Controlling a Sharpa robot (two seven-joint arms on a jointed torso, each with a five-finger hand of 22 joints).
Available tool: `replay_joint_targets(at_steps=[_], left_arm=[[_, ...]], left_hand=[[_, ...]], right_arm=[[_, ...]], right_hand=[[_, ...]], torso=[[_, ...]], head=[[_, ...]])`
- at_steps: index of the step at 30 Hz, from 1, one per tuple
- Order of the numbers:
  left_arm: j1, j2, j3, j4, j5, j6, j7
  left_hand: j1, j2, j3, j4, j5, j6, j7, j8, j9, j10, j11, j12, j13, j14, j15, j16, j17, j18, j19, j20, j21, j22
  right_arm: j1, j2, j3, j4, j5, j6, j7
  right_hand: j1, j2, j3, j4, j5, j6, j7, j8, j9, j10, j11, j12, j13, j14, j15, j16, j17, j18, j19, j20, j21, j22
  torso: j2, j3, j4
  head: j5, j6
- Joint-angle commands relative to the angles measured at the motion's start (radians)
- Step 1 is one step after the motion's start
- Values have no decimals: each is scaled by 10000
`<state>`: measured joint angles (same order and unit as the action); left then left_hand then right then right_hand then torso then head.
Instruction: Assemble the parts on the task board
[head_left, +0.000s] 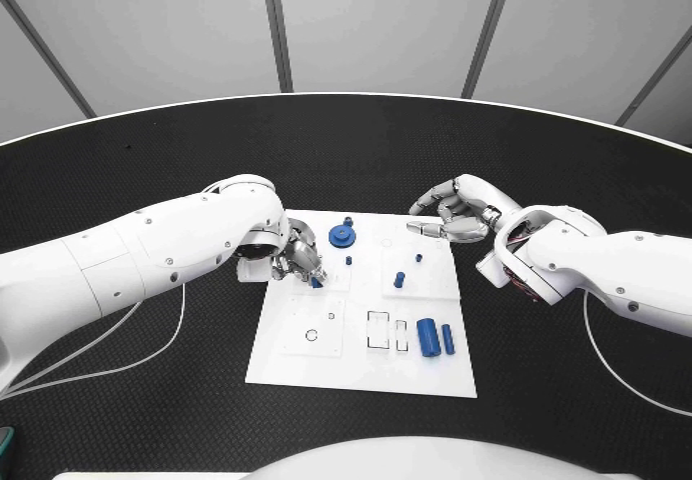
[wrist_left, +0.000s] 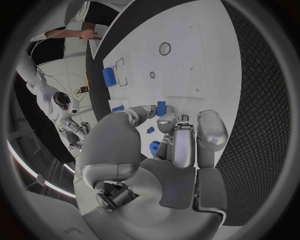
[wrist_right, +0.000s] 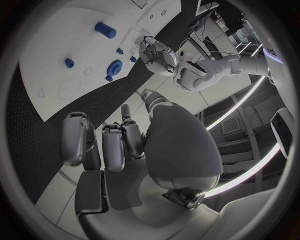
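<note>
The white task board (head_left: 361, 372) lies in the middle of the table. My left hand (head_left: 293, 255) hovers over the board's left side and pinches a small blue part (head_left: 315, 283) between thumb and finger; the left wrist view shows this part (wrist_left: 161, 108) at the fingertips (wrist_left: 170, 121). A round blue piece (head_left: 342, 236) stands at the board's far edge, with small blue pegs (head_left: 400, 280) near the middle. A blue cylinder (head_left: 427, 335) and a thin blue bar (head_left: 449, 339) lie near the front right. My right hand (head_left: 451, 213) is at the board's far right corner, fingers curled in on nothing.
Rectangular slots (head_left: 379, 331) and a round recess (head_left: 309, 335) mark the board's near half. A white cable (head_left: 123, 345) runs over the black table on the left, and another cable (head_left: 620, 375) on the right. The right wrist view shows the board (wrist_right: 44, 75) and my left hand (wrist_right: 156, 52).
</note>
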<state>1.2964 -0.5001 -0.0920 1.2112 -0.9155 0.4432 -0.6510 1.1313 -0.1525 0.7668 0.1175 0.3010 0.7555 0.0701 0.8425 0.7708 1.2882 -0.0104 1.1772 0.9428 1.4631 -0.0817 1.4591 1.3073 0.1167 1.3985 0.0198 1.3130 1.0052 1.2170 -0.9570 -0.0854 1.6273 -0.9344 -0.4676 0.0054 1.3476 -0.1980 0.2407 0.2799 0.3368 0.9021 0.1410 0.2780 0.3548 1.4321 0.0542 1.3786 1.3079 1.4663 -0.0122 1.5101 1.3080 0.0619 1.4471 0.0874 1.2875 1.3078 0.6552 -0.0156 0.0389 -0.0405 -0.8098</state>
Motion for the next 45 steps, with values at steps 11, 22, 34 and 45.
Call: replay_joint_targets(at_steps=[11, 22, 34, 45], left_arm=[[-3, 113, -1, -96, -40, -136, -34], [-38, 256, -2, -268, -443, -264, 0], [-81, 357, -3, -500, -493, -490, 4], [-105, 440, -4, -598, -495, -501, 28]], left_hand=[[23, 57, 1254, -1202, 12, 21, -40, 33, 10, -17, -41, 18, -29, 621, 34, -30, 1051, -122, -20, 42, -57, 4], [23, 57, 1254, -1202, 12, 21, -40, 33, 10, -17, -41, 18, -29, 621, 34, -30, 1051, -122, -20, 42, -57, 4], [30, 60, 1263, -1207, 8, 21, -38, 31, 9, -8, -40, 39, -3, 621, 33, -30, 1051, -120, -23, 42, -62, -5], [30, 60, 1263, -1207, 8, 21, -38, 31, 9, -8, -40, 39, -3, 621, 33, -30, 1051, -120, -23, 42, -62, -5]], right_arm=[[0, -5, 0, 21, 0, -6, 4], [0, -19, 0, 52, 0, -8, 0], [0, -14, 0, 64, 0, -20, 14], [0, -16, 0, 75, 0, -21, 15]], right_hand=[[67, -5, 121, -6, 65, 0, -15, 64, -16, 44, -7, 34, 906, 734, -95, -68, 1229, 91, 18, -73, -46, 214], [67, -5, 121, -6, 65, 0, -15, 64, -16, 44, -7, 34, 906, 734, -95, -68, 1229, 91, 18, -73, -46, 214], [67, -5, 121, -6, 65, 0, -15, 64, -16, 44, -7, 34, 906, 734, -95, -68, 1229, 91, 18, -73, -46, 214], [67, -5, 121, -6, 65, 0, -15, 64, -16, 44, -7, 34, 906, 734, -95, -68, 1229, 91, 18, -73, -46, 214]], torso=[[16, -1, -5], [27, -10, -17], [-3, 0, -8], [-4, 11, -19]], head=[[-17, -33], [-27, -111], [-36, -148], [-37, -152]])
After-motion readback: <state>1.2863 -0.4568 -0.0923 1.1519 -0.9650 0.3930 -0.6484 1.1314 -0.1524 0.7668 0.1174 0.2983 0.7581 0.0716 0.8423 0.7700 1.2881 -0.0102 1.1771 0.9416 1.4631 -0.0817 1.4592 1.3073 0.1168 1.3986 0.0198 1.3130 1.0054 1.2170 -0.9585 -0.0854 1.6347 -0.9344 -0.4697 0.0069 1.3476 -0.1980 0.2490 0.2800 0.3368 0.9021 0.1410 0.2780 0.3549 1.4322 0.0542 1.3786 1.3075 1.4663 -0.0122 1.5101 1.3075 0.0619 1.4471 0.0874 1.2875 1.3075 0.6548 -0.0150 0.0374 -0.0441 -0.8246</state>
